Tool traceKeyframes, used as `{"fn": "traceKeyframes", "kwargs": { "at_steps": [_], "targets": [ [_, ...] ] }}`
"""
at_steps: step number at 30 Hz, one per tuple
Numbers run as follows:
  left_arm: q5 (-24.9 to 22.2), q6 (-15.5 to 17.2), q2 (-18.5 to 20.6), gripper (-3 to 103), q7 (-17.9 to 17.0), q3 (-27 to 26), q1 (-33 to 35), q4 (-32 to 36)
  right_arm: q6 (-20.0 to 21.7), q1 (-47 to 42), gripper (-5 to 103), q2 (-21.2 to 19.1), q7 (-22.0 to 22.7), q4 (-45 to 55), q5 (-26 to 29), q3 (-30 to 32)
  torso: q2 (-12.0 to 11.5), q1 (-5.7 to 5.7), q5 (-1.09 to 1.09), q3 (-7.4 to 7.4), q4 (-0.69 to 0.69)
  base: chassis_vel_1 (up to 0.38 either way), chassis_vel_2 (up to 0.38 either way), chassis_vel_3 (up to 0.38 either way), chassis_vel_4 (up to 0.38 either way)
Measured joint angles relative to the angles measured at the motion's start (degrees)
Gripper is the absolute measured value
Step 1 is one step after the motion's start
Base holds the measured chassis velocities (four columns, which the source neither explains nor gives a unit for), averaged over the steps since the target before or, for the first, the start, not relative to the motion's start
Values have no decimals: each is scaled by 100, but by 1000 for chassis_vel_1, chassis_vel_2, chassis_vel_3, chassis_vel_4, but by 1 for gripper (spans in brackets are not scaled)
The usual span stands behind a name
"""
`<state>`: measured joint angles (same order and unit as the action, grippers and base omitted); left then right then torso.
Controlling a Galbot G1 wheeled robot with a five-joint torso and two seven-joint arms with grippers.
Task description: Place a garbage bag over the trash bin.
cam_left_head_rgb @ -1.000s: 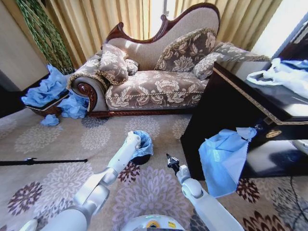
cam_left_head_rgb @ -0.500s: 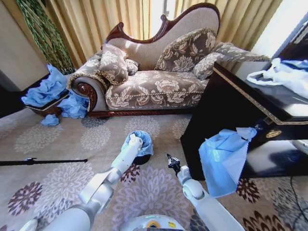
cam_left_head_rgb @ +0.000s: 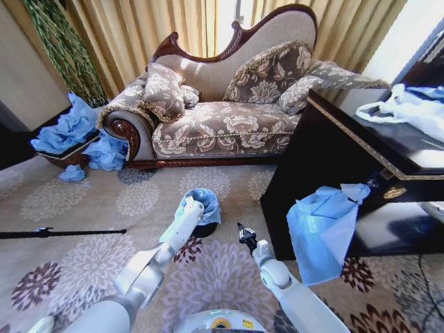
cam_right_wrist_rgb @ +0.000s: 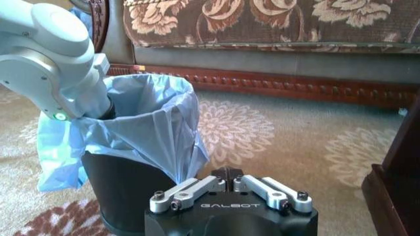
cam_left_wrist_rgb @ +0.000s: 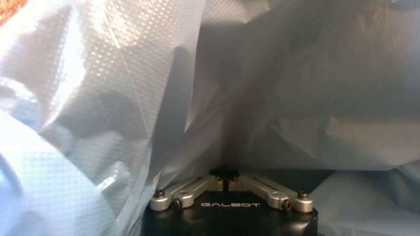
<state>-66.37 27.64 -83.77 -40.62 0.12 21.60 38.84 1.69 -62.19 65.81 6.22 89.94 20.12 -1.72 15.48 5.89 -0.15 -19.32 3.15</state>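
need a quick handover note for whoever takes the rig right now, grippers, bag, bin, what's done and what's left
Left gripper: reached down into the garbage bag in the trash bin; fingers look shut, holding nothing.
Right gripper: shut and empty, hovering above the carpet beside the bin.
Bin: on the carpet in front of the sofa.
Done: bag sits in the bin, its edge draped over the rim on the near side.
Left: far side of the rim cannot be judged; check it, spread the bag evenly, pull the left arm out.
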Motion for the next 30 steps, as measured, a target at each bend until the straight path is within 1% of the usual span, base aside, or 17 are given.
{"fn": "traceKeyframes", "kwargs": {
  "at_steps": [4,8,12,13,14,15,19,20,21,22,24,25,26,27,28,29,30],
  "targets": [
    [3,4,9,0,-23,4,39,28,9,0,0,10,27,7,-8,-14,0,0,0,0,0,0,0,0,0],
    [4,53,70,0,-43,12,145,240,28,9,0,14,64,24,-8,-26,0,0,0,0,0,0,0,0,0],
    [60,95,180,0,-64,31,292,611,37,27,0,7,97,31,-8,-34,0,0,0,0,0,0,0,0,0],
    [60,95,180,0,-64,31,292,611,37,27,0,7,97,31,-8,-34,0,0,0,0,0,0,0,0,0],
    [93,104,227,0,-62,37,361,786,41,26,0,3,105,36,-8,-40,0,0,0,0,0,0,0,0,0],
    [152,67,266,0,-42,40,438,957,44,21,0,2,111,45,-11,-46,0,0,-1,0,-1,0,0,0,0],
    [188,-33,316,0,-6,37,540,1207,48,10,0,6,128,61,-14,-66,0,0,2,0,0,0,0,0,0],
    [204,-58,343,-3,8,36,596,1353,50,9,0,8,136,66,-18,-73,0,0,1,0,0,0,0,0,0],
    [215,-60,399,1,37,33,674,1574,54,8,0,12,151,72,-20,-78,0,0,0,0,0,0,0,0,0],
    [215,-60,399,1,37,33,674,1574,54,8,0,12,151,72,-20,-78,0,0,0,0,0,0,0,0,0],
    [277,-88,491,11,116,25,796,1884,68,7,0,14,159,77,-22,-80,0,0,0,0,-2,0,0,0,0],
    [277,-88,491,11,116,25,796,1884,68,7,0,14,159,77,-22,-80,0,0,0,0,-2,0,0,0,0],
    [374,-144,519,17,141,22,844,1995,69,3,-3,16,162,78,-23,-81,0,0,0,0,-1,0,0,0,0],
    [374,-144,519,17,141,22,844,1995,69,3,-3,16,162,78,-23,-81,0,0,0,0,-1,0,0,0,0],
    [507,-206,561,27,198,13,909,2138,70,-6,0,17,165,83,-26,-81,0,0,0,0,0,0,0,0,0],
    [587,-248,596,27,248,9,957,2248,70,-14,0,17,165,86,-30,-81,0,0,0,0,0,0,0,0,0],
    [650,-285,625,33,285,6,996,2332,70,-18,5,17,165,89,-34,-81,0,0,0,0,0,0,0,0,0]
  ]
}}
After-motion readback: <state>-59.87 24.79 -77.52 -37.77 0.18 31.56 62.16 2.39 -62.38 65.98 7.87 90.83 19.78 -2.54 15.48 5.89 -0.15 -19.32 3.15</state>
